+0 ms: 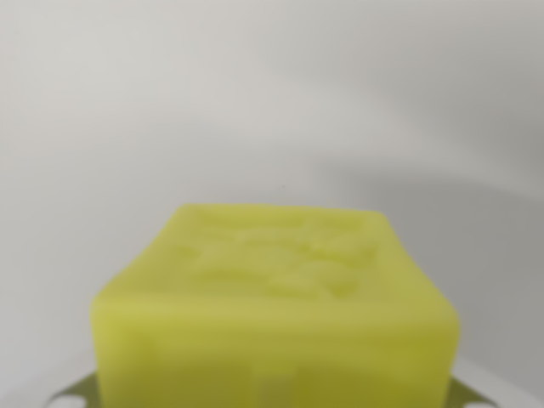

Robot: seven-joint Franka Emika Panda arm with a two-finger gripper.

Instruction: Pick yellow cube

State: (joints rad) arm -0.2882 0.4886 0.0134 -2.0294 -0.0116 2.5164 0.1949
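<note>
1. The gripper itself is hardly visible: only metallic bits peek out at 7 and 5 o'clock beside the cube, so whether it is clenched cannot be told.
2. The yellow cube [276, 319] fills the wrist view's 6 o'clock area (blurred, embossed top).
3. A plain white surface [255, 102] spreads toward 12 o'clock.

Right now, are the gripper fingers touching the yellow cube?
Cannot tell. The wrist view shows the yellow cube close up and blurred; only small metallic bits show at its lower corners, with no finger contact or gap plainly visible.
</note>
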